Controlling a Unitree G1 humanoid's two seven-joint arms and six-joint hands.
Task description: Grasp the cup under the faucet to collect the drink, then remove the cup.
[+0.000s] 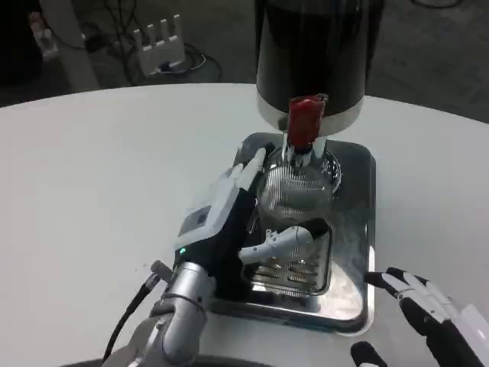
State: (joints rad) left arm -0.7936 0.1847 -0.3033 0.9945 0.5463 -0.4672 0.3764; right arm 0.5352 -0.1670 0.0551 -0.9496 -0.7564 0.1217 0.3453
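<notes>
White tabletop [99, 176], round-edged, fills most of what we see from the head view, with dark floor beyond its far edge. On that floor, at the upper left, we see a white router with upright antennas and some dark cables [122, 15].

Next in size, a large black drink dispenser [309, 46] with a silver lower band stands at the top centre, on the far end of a shiny metal drip tray [359, 229]. A slotted grate [294, 271] is set into the tray's near half. From the dispenser's front hangs a faucet with a red tap handle [304, 121].

Our left forearm [179, 313], silver, rises from the bottom edge, a black cable running beside it. Our left hand [229, 218] reaches over the tray's left rim and is open around a clear ribbed glass cup [294, 187]. Fingers lie along the cup's left side and the thumb crosses in front of its base, but the hand does not grip the cup.

That cup stands upright on the tray directly beneath the red faucet, its rim just under the spout. We cannot tell for sure whether any liquid is in it, since the glass is reflective and blurred.

Smallest in view, our right hand [428, 313] shows at the lower right corner, just beside the tray's near right edge. Its black-tipped fingers are spread apart and hold nothing, raised above the table surface.
</notes>
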